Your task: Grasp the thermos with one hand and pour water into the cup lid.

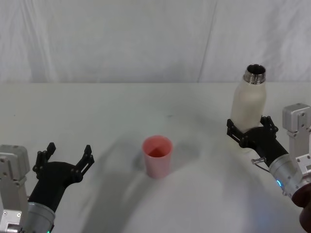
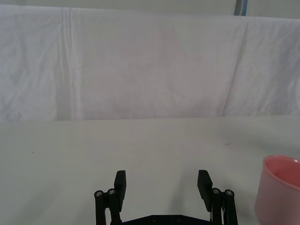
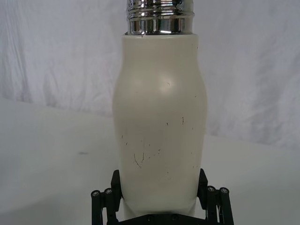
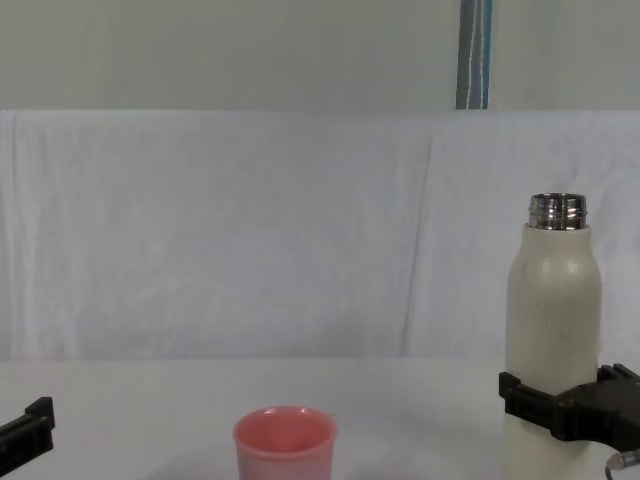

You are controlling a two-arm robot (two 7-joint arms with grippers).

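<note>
From the head view, the tall cream-white matte thermos (image 1: 249,103) with its shiny threaded steel neck stands upright on the far right of the white desk (image 1: 112,121). The right gripper (image 1: 251,130) clasps its lower body. The small pink plastic cup lid (image 1: 157,156) sits near centre, well apart. The left gripper (image 1: 65,156) hangs spread and empty at the near left.

In the right wrist view, the fingers (image 3: 116,183) flank the base. The smooth, rigid shell probably slips, and feels heavy if filled; a hold nearer mid-body seems steadier for tipping.

In the chest view, nothing stands between thermos and cup.
</note>
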